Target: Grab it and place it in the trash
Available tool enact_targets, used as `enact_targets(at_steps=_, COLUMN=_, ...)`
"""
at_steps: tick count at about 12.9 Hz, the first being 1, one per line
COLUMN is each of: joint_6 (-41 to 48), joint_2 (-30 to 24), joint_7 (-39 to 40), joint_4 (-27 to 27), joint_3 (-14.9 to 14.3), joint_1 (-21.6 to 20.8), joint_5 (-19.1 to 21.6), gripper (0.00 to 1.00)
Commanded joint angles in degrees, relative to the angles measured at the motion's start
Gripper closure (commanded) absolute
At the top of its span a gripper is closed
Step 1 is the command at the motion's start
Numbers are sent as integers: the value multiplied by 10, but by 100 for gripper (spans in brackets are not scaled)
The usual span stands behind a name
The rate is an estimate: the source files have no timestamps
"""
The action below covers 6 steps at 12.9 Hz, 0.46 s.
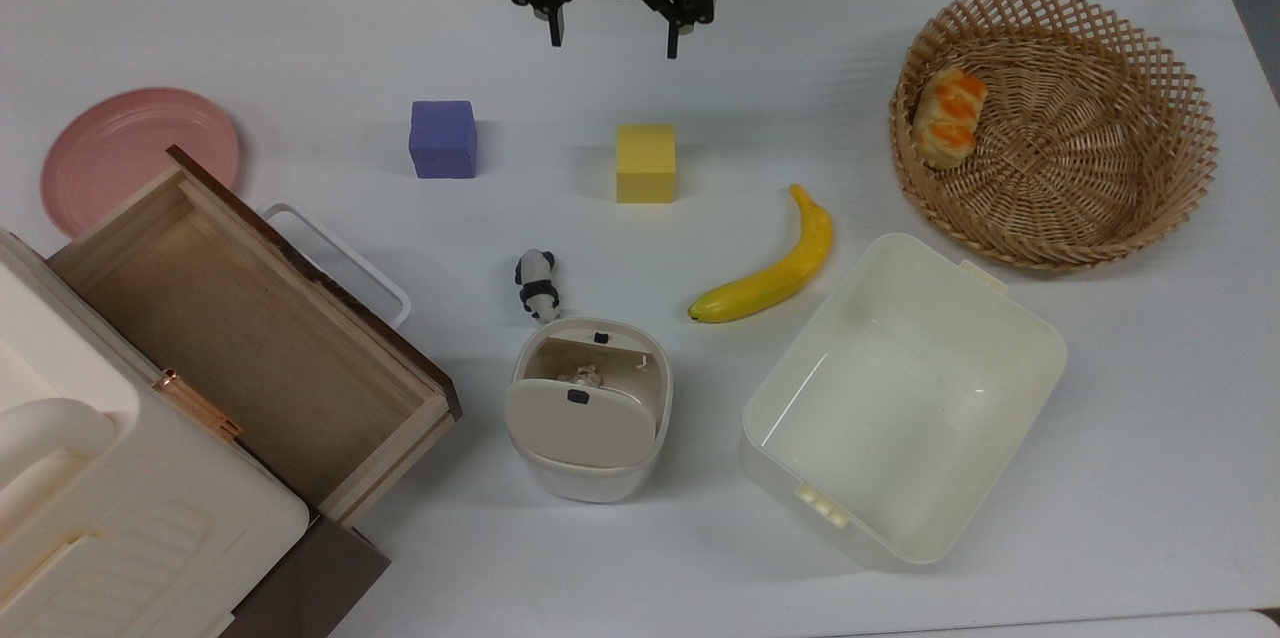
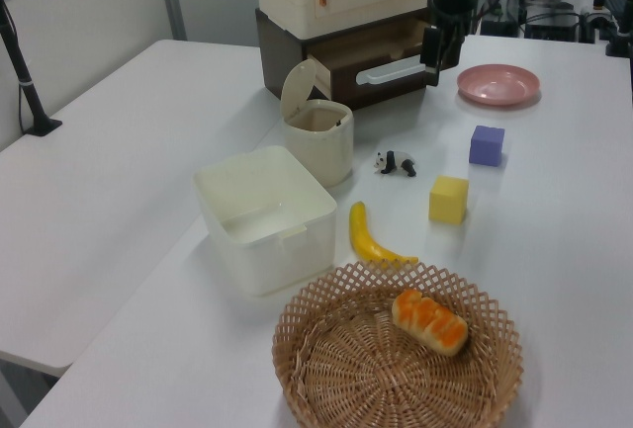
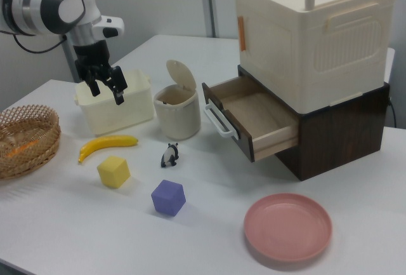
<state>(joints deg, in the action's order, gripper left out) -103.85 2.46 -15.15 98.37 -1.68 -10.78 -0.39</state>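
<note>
I am seeing the pink plate (image 1: 138, 150) sitting near the worktop's (image 1: 300, 38) edge at the top view's left, with bare surface around the purple cube (image 1: 443, 139). The paper ball (image 1: 585, 377) is lying inside the bin (image 1: 588, 410), whose flap is tipped open. My claw (image 1: 612, 38) is hanging wide apart, holding nothing, above open worktop near the far edge.

Setting: robotics lab | Evidence: white worktable (image 1: 1100, 478) below claw (image 1: 613, 33); toy props spread before it; cabling (image 2: 569, 21) behind it.
</note>
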Motion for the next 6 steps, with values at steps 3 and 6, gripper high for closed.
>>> enact_targets(at_steps=3, joint_6=13, joint_2=-11, joint_7=8, joint_4=10, joint_3=-6, joint_1=-2, joint_5=13, gripper=0)
enact_targets(at_steps=6, joint_6=20, joint_2=-11, joint_7=2, joint_4=10, joint_3=-3, joint_1=-5, joint_5=11, gripper=0)
